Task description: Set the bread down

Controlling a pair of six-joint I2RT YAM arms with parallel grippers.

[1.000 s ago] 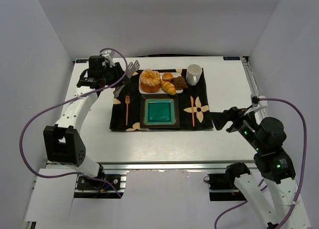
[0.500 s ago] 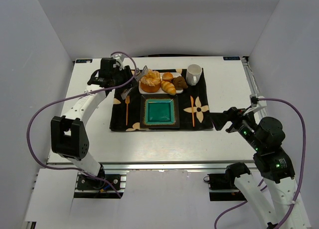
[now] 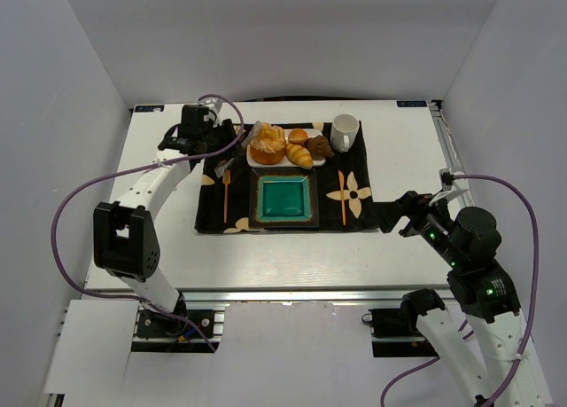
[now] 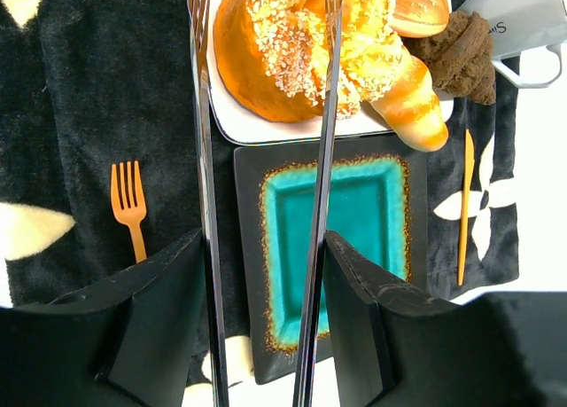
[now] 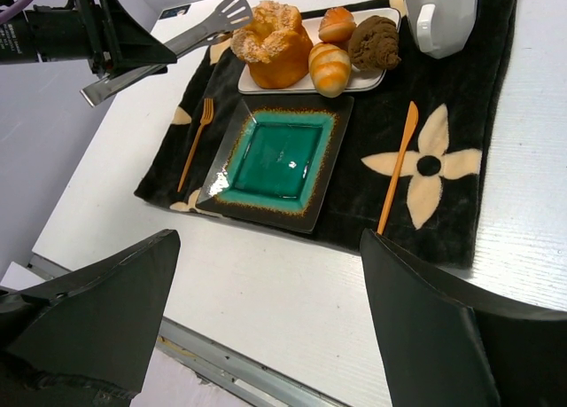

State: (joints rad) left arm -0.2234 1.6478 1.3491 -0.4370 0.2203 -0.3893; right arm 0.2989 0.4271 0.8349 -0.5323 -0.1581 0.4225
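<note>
At left, our left gripper (image 4: 264, 247) reaches in with a pair of metal tongs (image 4: 319, 159), their arms spread open to the left of the bread (image 4: 297, 48) but not visibly squeezing it. The bread sits unlifted on the white plate (image 4: 266, 130) beside the croissant (image 4: 409, 105); the teal dish (image 4: 341, 238) is bare, so we judge the placing undone. At right, our right gripper (image 5: 266, 318) hangs wide open, well apart.

You've got shiny metal tongs (image 4: 317, 159) near the rough, sugar-crusted bread (image 4: 292, 48), beside a glossy glazed teal plate (image 4: 354, 221) on fuzzy black cloth (image 4: 106, 97).
</note>
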